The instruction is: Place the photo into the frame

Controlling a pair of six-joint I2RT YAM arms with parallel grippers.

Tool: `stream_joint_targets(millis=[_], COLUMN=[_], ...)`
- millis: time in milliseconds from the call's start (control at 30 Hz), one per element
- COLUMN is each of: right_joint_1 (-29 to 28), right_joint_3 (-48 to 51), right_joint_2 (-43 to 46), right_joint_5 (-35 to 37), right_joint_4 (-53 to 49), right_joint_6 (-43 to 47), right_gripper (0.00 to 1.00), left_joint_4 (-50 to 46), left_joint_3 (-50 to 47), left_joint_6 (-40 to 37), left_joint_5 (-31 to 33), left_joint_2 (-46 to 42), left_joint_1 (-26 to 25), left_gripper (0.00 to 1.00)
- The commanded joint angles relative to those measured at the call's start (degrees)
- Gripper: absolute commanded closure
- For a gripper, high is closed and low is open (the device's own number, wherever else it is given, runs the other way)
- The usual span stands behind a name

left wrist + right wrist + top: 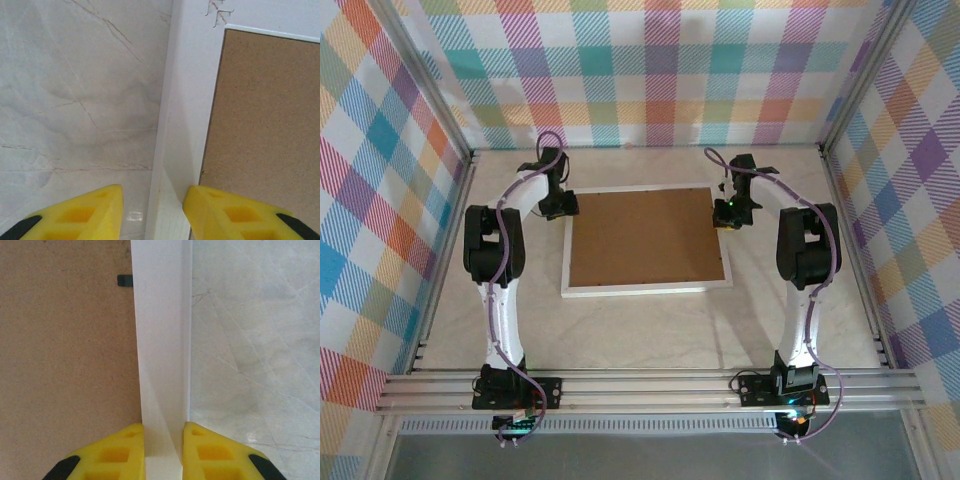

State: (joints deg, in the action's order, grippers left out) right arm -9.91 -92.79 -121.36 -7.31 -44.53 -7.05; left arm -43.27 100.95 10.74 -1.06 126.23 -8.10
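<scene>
The frame (pixel 645 290) lies face down in the middle of the table, its white border around the plain brown backing board (pixel 645 236). The photo is hidden. My left gripper (pixel 560 207) is at the frame's left border near the far corner. In the left wrist view it (pixel 152 212) is open and straddles the border (pixel 187 100): the right finger touches the inner side, the left finger stands clear of the outer edge. My right gripper (pixel 728 212) is at the right border; in the right wrist view it (pixel 163 450) is shut on that white border (pixel 160 340).
The frame rests on a pale marble-patterned table top (pixel 650 340). A small black tab (pixel 125 280) holds the backing board (pixel 65 350) at the right border. Plaid walls and aluminium posts (pixel 847 240) enclose the table on three sides.
</scene>
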Motion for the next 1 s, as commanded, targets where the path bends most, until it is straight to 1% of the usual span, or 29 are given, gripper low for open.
stream_joint_targets(millis=[0, 233, 700, 833, 967], right_joint_1=[-3.7, -3.9, -4.2, -4.1, -3.9], right_joint_3=[-0.4, -1.0, -1.7, -1.6, -1.5], right_joint_2=[-3.3, -3.7, -4.2, -3.9, -3.4], right_joint_5=[-5.3, -6.1, -6.4, -5.3, -2.3], right_joint_4=[1.4, 1.6, 1.5, 1.1, 0.4], right_joint_6=[-1.1, -1.8, -2.3, -2.2, -2.3], right_gripper=[0.81, 0.81, 0.81, 0.81, 0.80], left_joint_4=[-5.0, -5.1, -3.2, -4.2, -5.7], left_joint_3=[-2.2, -1.0, -2.5, -1.5, -0.2], left_joint_6=[0.4, 1.8, 4.3, 3.9, 3.3], left_joint_5=[-8.9, -9.6, -10.8, -8.4, -6.6], left_joint_2=[6.5, 7.2, 7.7, 6.9, 4.3], left_joint_1=[-6.7, -8.3, -10.1, -9.8, -7.4], left_gripper=[0.59, 0.58, 0.58, 0.57, 0.53])
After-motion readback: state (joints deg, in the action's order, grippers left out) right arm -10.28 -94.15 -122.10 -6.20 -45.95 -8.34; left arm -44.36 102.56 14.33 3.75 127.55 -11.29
